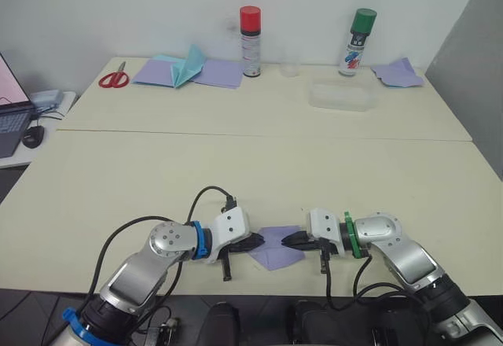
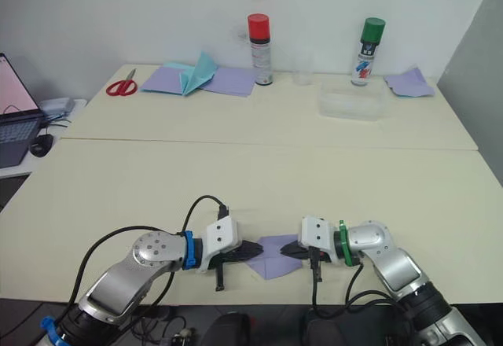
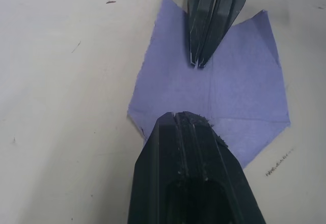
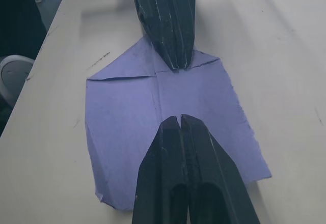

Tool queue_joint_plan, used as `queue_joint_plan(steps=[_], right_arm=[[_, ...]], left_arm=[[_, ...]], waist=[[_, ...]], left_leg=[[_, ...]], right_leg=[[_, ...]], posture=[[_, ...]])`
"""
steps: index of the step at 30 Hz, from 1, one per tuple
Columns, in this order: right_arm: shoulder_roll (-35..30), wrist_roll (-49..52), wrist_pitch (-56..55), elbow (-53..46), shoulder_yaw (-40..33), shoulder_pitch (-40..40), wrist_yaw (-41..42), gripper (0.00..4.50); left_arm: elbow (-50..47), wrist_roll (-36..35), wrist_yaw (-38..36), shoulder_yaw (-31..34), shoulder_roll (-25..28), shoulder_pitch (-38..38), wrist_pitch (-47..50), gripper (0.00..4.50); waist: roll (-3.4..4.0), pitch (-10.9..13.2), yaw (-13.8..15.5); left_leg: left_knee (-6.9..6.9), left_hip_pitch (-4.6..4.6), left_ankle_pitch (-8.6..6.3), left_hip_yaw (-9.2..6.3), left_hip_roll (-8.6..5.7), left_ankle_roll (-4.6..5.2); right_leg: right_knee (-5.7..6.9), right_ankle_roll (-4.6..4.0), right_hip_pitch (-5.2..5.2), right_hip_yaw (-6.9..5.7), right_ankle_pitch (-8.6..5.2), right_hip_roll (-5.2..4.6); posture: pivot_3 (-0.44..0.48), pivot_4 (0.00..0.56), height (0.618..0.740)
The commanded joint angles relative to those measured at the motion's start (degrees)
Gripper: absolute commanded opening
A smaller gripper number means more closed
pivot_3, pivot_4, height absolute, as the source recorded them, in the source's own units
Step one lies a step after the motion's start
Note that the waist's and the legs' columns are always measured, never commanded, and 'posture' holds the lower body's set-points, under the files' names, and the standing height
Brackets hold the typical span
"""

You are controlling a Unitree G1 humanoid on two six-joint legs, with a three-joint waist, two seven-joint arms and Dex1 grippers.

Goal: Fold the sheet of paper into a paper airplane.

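The paper [image 1: 274,247] lay flat at the near edge of a cream counter [image 1: 259,165], pressed between clenched left claw [image 1: 257,242] and right claw [image 1: 289,240]; white wall [image 1: 118,8] stood behind.

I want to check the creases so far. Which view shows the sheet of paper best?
The right wrist view: the sheet of paper lies near whole, folded corners and centre crease plain. The left wrist view shows it partly behind the fingers; both eye views show it small between the grippers.
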Motion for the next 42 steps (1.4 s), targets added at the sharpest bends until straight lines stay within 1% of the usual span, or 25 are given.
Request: queue_joint_plan(steps=[1, 4, 7, 10, 14, 17, 18, 19, 24, 28, 36, 40, 42], right_arm=[[-0.1, -2.4, 0.2, 2.5, 0.9, 0.1, -0.8, 0.07], [0.0, -2.6, -0.1, 3.3, 0.9, -0.3, -0.8, 0.07], [-0.1, -3.1, -0.3, 3.9, 1.1, -0.7, -0.9, 0.07], [-0.2, -3.0, -0.1, 3.9, 1.1, -0.8, -1.1, 0.07], [-0.3, -2.9, 0.5, 3.3, 0.9, -0.5, -1.3, 0.07], [-0.4, -2.9, 0.8, 3.0, 0.9, -0.4, -1.5, 0.07], [-0.4, -2.9, 0.8, 3.0, 0.9, -0.4, -1.6, 0.07], [-0.5, -2.8, 0.9, 2.9, 1.0, -0.4, -1.6, 0.07], [-0.5, -2.8, 1.1, 2.5, 1.2, -0.4, -1.5, 0.07], [-0.4, -2.9, 1.0, 2.8, 1.4, -0.6, -1.5, 0.07], [-0.3, -3.2, 0.1, 3.8, 2.1, -1.2, -1.1, 0.07], [-0.2, -3.2, -0.3, 4.5, 2.2, -1.6, -0.9, 0.07], [-0.1, -3.2, -0.5, 4.6, 2.3, -1.7, -0.8, 0.07]], left_arm=[[1.9, -3.2, -1.0, 3.0, -1.1, -0.1, -0.4, 0.00], [1.1, -5.8, -2.4, 4.2, -1.5, -1.4, 0.2, 0.00], [-0.4, -6.9, -2.8, 3.0, -3.1, -2.7, 0.6, 0.00], [-0.3, -5.3, -2.6, 1.1, -3.8, -2.5, 0.5, 0.00], [1.4, -1.9, -2.3, -1.3, -2.9, -1.2, -0.7, 0.00], [2.7, -0.1, -2.7, -2.1, -1.9, -0.6, -2.0, 0.00], [2.9, -0.1, -2.7, -2.0, -1.7, -0.3, -1.6, 0.00], [3.0, -0.1, -2.7, -1.8, -1.5, 0.1, -1.4, 0.00], [3.6, -0.3, -2.6, 0.0, 0.3, 1.8, -1.5, 0.00], [3.1, -2.0, -2.2, 2.7, 1.4, 4.0, -0.7, 0.00], [0.9, -3.9, -2.6, 7.9, 6.1, 10.0, -0.7, 0.00], [0.5, -4.5, -3.1, 10.0, 7.8, 11.2, -1.8, 0.00], [-0.9, -6.2, -3.5, 11.6, 8.0, 10.9, -1.6, 0.00]], waist=[[-0.01, 0.0, -0.1], [-0.06, 0.1, -0.3], [-0.07, 0.1, -0.3], [-0.07, 0.1, -0.4], [-0.07, 0.1, -0.5], [-0.06, 0.1, -0.4], [-0.06, 0.1, -0.4], [-0.05, 0.1, -0.4], [-0.05, 0.1, -0.5], [-0.04, 0.1, -0.5], [-0.02, 0.0, -0.6], [-0.01, 0.0, -0.6], [-0.01, 0.0, -0.5]], left_leg=[[0.00, 0.00, 0.00, -0.01, 0.01, 0.00], [0.01, -0.01, 0.00, -0.02, 0.00, 0.00], [0.01, -0.02, 0.01, -0.02, -0.01, 0.00], [0.01, -0.04, 0.00, 0.02, -0.03, 0.00], [0.01, -0.08, 0.00, 0.01, -0.04, 0.00], [0.01, -0.07, 0.00, -0.04, -0.02, 0.00], [0.01, -0.06, 0.00, -0.04, -0.01, 0.00], [0.01, -0.06, 0.00, -0.03, 0.00, 0.00], [0.02, -0.02, 0.00, 0.00, 0.03, 0.00], [0.01, 0.00, 0.00, -0.01, 0.06, 0.00], [0.00, 0.06, 0.00, -0.01, 0.13, 0.00], [-0.01, 0.07, 0.00, 0.00, 0.14, 0.00], [-0.01, 0.07, 0.00, 0.00, 0.14, 0.00]], right_leg=[[0.01, 0.00, 0.00, -0.01, 0.00, 0.01], [0.02, 0.01, -0.01, -0.02, 0.01, 0.06], [0.02, 0.03, -0.01, -0.01, 0.02, 0.09], [0.01, 0.09, -0.01, 0.00, 0.05, 0.20], [0.01, 0.33, -0.03, 0.03, 0.19, 0.26], [0.02, 0.27, -0.03, -0.01, 0.16, 0.28], [0.02, 0.07, -0.02, 0.00, 0.04, 0.27], [0.02, 0.06, -0.03, 0.03, 0.03, 0.26], [0.02, 0.05, -0.01, 0.07, 0.03, 0.25], [0.02, 0.02, -0.01, 0.06, 0.01, 0.20], [0.03, -0.01, -0.02, 0.06, -0.01, 0.17], [0.02, -0.03, -0.03, 0.07, -0.02, 0.08], [0.02, -0.03, -0.03, 0.08, -0.02, 0.06]], posture=[[0.000, 0.150, 0.740], [0.000, 0.150, 0.740], [0.000, 0.150, 0.740], [0.000, 0.150, 0.740], [0.000, 0.150, 0.740], [0.000, 0.150, 0.740], [0.000, 0.150, 0.740], [0.000, 0.150, 0.740], [0.000, 0.150, 0.740], [0.000, 0.150, 0.740], [0.000, 0.150, 0.740], [0.000, 0.150, 0.740], [0.000, 0.150, 0.740]])
